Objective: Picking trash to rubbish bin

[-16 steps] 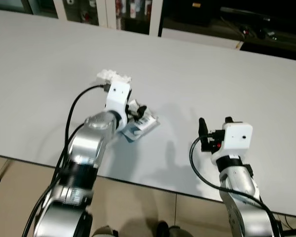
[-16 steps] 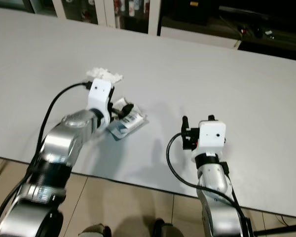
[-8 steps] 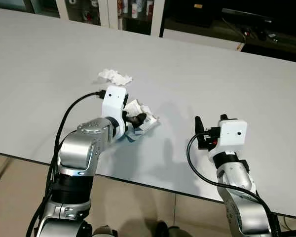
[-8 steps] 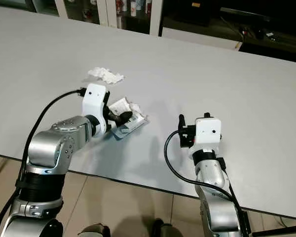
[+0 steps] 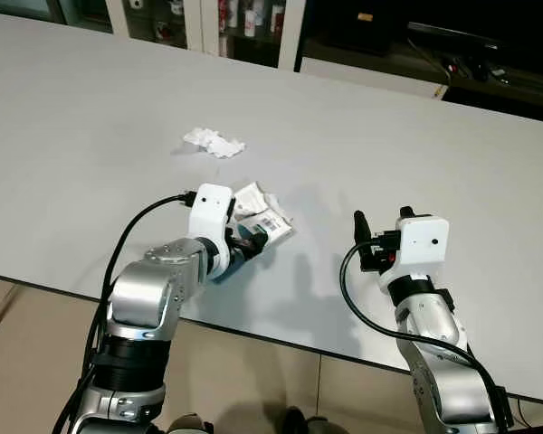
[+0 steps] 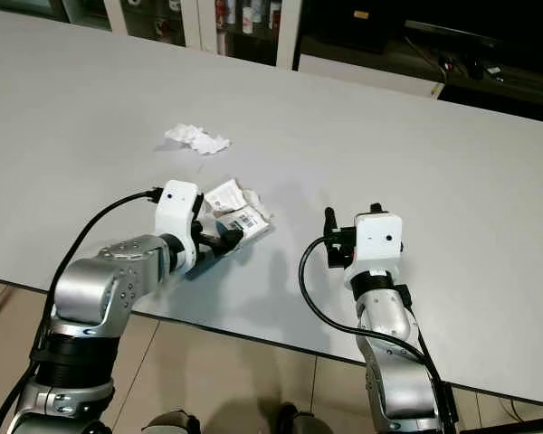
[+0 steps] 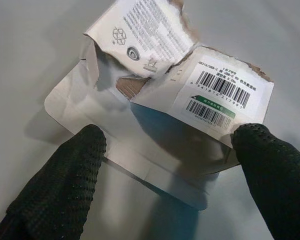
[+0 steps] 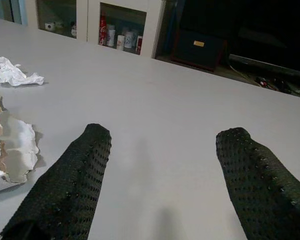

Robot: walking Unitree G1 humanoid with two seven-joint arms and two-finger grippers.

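**Left gripper at a torn carton on the desk**

A wide, pale grey desk (image 5: 90, 108) takes up most of both eye views. Left of centre in the frame lies a torn cardboard package (image 5: 264, 217), white with printed text, a recycling mark and two barcodes; its ripped edges show brown board. In the left wrist view the package (image 7: 170, 100) is seen flattened and partly opened out, one flap folded up and a paler panel spread below it.

The left gripper (image 5: 247, 242) reaches the lower edge of that package. Its two black fingers (image 7: 65, 185) stand spread apart, one at each side of the lower panel, with the carton lying between them. The tip of one finger meets the corner under the barcode label; the other sits at the opposite edge. The fingers are spread and not clenched; whether they press on the carton cannot be told.

Higher in the frame, towards the upper left, a crumpled white tissue (image 5: 214, 142) rests on the desk, well apart from the package and from both arms. It appears too at the upper left of the right wrist view (image 8: 12, 72).

The right gripper (image 5: 369, 246) hangs over the desk right of centre, near the front edge, released and holding nothing. Its black fingers (image 8: 70, 180) are spread wide with bare desk between them, and a torn edge of the package (image 8: 12, 145) shows beside them.

Along the top of the frame, behind the desk, stand glass-fronted cabinets (image 5: 208, 23) with small bottles inside.
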